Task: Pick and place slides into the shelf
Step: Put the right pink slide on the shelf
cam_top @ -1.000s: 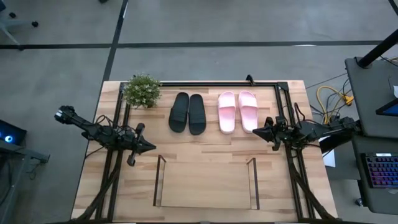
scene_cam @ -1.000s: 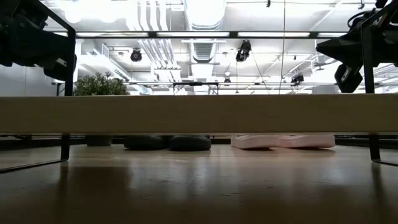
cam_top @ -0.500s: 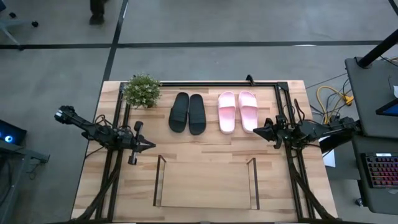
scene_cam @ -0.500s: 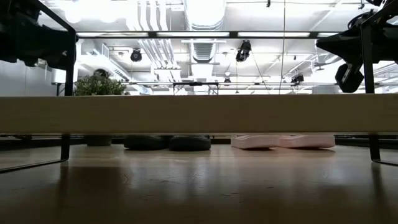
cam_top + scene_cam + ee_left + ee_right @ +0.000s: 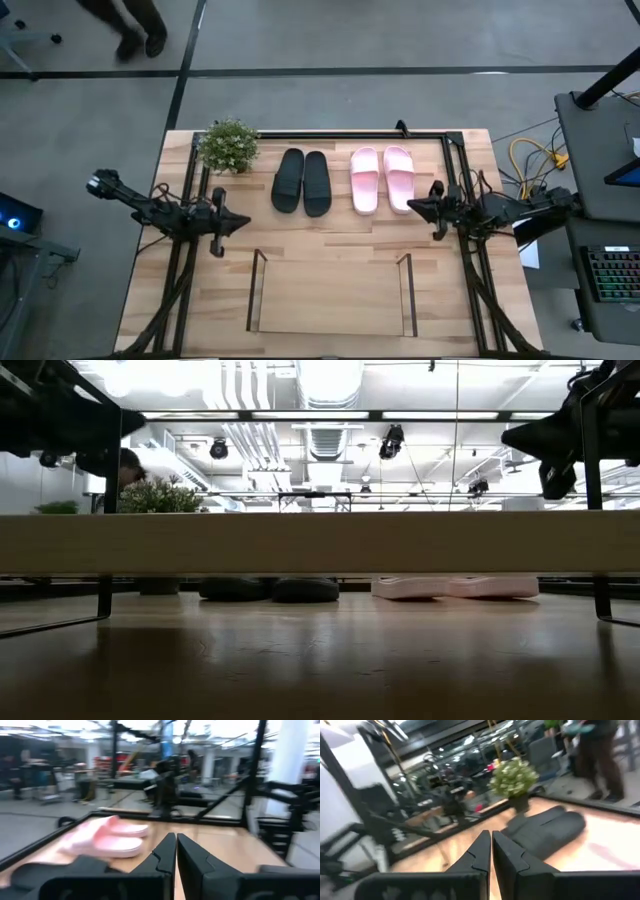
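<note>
The black pair of slides (image 5: 302, 182) and the pink pair (image 5: 381, 179) lie soles down, side by side, at the table's far middle. The shelf (image 5: 331, 293), a light-wood board with dark end frames, sits at the near middle. My left gripper (image 5: 245, 221) hovers left of the black slides, fingers shut, as its wrist view (image 5: 176, 840) shows. My right gripper (image 5: 409, 205) hovers just right of the pink slides, shut (image 5: 490, 839). Neither touches anything. In the low view the slides (image 5: 272, 589) (image 5: 452, 587) show under the shelf board (image 5: 320, 543).
A small potted plant (image 5: 228, 146) stands at the table's far left corner. A dark metal frame (image 5: 330, 134) runs along the far edge and down both sides. A person walks on the floor beyond the far left corner (image 5: 130, 25). A desk with a keyboard (image 5: 612, 275) stands right.
My left gripper has risen and swung toward the table's far edge, closer to the black slides. My right gripper has barely moved. The slides and shelf have stayed put. A person has walked into view beyond the far left.
</note>
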Robot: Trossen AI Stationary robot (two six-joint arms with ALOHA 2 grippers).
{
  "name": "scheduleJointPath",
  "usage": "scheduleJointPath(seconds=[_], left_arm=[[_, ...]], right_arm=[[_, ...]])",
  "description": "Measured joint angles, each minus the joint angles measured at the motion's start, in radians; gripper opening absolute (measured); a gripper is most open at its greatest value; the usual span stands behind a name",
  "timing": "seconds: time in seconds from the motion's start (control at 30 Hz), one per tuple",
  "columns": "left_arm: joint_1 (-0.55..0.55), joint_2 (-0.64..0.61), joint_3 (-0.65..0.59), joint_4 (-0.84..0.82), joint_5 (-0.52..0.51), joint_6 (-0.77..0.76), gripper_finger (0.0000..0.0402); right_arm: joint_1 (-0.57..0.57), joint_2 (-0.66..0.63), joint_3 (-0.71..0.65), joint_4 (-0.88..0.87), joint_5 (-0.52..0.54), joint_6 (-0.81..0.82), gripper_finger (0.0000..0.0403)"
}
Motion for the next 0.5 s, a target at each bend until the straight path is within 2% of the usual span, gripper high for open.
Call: scheduleJointPath(seconds=[0.1, 0.33, 0.5], left_arm=[[0.011, 0.031, 0.0, 0.014, -0.044, 0.007, 0.0], [0.093, 0.14, -0.001, 0.148, -0.045, 0.042, 0.0], [0.168, 0.234, -0.001, 0.241, 0.041, -0.014, 0.0]], right_arm=[[0.0, 0.036, 0.0, 0.03, 0.0, -0.05, 0.0008], [-0.024, 0.147, 0.0, 0.097, -0.004, -0.13, 0.0008], [-0.053, 0.195, 0.0, 0.169, -0.01, -0.135, 0.0008]])
